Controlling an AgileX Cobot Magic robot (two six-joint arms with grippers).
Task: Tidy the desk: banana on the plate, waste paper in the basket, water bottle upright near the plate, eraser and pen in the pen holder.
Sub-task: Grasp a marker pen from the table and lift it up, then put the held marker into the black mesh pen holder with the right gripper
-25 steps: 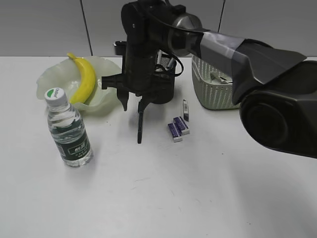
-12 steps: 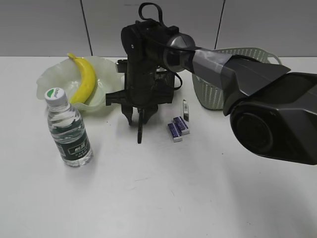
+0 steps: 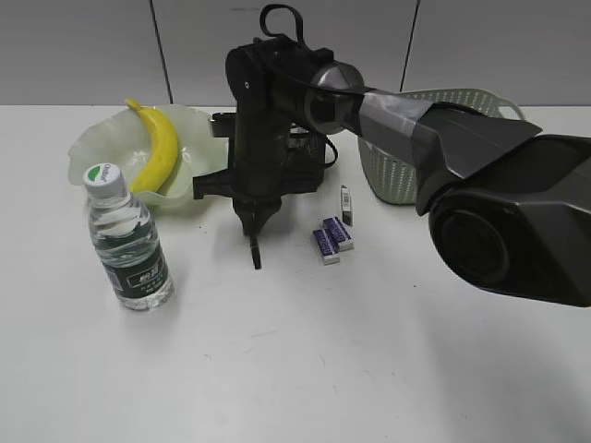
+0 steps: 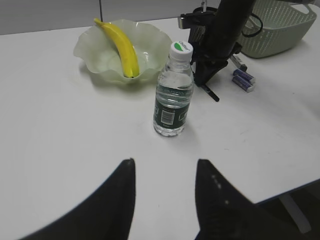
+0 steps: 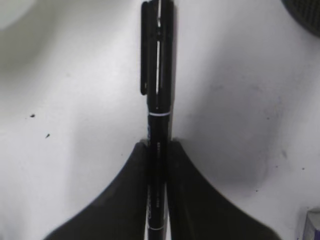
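Nearest the exterior camera, the white desk (image 3: 305, 369) is bare, and the water bottle (image 3: 127, 238) stands upright on it at the left, white cap on top, dark green label low on its body, just in front of the plate (image 3: 97, 143). In the left wrist view the left gripper (image 4: 165, 200) hangs over the near edge of the desk with its jaws spread apart and nothing between them, the bottle well ahead of it. Further in, near the middle of the desk, the right gripper (image 3: 253, 231) points straight down; the right wrist view shows its jaws clenched on the black pen (image 5: 157, 90), which lies along the desk surface with its clip end reaching out past the fingertips. Just to the right of the pen lie two small purple and white erasers (image 3: 331, 240) side by side, with a small dark item (image 3: 346, 204) beyond them. Behind the right gripper, mostly hidden by the arm, is the black mesh pen holder (image 3: 309, 171). At the far left the banana (image 3: 159, 148) rests in the pale green plate with the wavy rim, and at the far right stands the sage green basket (image 3: 406, 180); its contents are hidden by the arm.
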